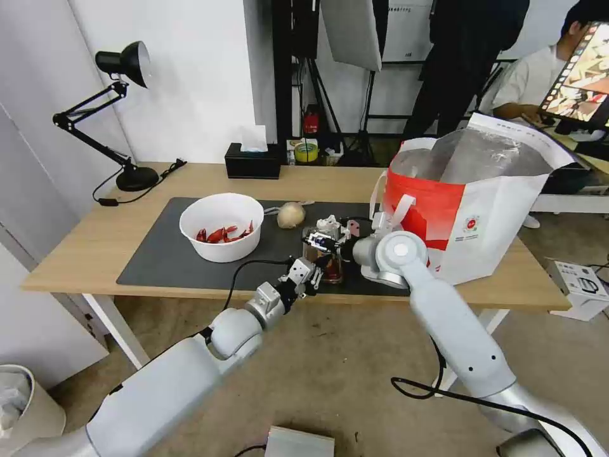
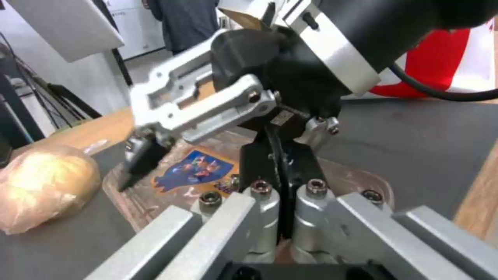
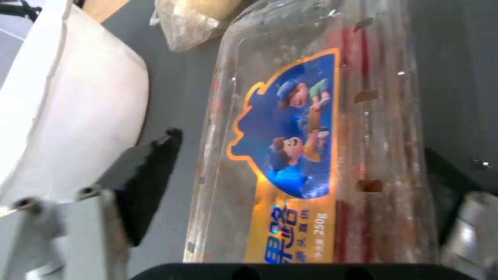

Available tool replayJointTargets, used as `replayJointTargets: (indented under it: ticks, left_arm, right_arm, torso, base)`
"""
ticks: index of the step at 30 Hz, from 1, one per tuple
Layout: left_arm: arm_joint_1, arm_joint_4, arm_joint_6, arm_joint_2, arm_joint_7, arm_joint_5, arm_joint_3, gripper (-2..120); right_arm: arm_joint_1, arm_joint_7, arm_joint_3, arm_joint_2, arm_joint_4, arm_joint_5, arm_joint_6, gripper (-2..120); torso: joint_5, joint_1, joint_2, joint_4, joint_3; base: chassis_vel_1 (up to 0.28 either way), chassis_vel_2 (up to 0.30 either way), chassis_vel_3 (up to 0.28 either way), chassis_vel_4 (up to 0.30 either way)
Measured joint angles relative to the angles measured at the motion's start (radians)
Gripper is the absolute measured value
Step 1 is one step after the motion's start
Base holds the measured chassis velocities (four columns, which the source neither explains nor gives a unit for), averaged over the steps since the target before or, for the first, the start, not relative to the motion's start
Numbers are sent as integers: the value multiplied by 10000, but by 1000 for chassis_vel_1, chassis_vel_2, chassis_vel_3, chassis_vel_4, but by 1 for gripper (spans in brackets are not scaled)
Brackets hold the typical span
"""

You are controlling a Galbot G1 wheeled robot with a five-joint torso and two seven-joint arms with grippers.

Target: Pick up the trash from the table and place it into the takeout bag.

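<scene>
My right gripper (image 1: pixel 323 240) reaches in from the bag (image 1: pixel 472 209) side and hangs over the tray (image 3: pixel 316 155), jaws spread wide to either side of it, nothing held. My left gripper (image 1: pixel 309 274) stretches up from the table's (image 1: pixel 89 247) near edge to the tray's front rim, fingers (image 2: pixel 270 212) pressed together. The bowl (image 1: pixel 221 226) of shells sits just left, the beige lump (image 1: pixel 291 214) behind the tray, both on the mat (image 1: pixel 165 260).

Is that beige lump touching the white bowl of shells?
Apart. The head view shows a strip of dark mat between the white bowl and the beige lump.
</scene>
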Motion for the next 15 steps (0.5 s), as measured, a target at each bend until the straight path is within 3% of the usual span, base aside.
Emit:
replayJointTargets:
  ticks: [15]
  left_arm:
    - [-11,-120,-3,63,-16,-37,7,0]
  right_arm:
    - [-55,64,101,-6,-43,38,4,25]
  torso:
    - [3,1,-1,4,3]
  base:
    - [0,0,0,0]
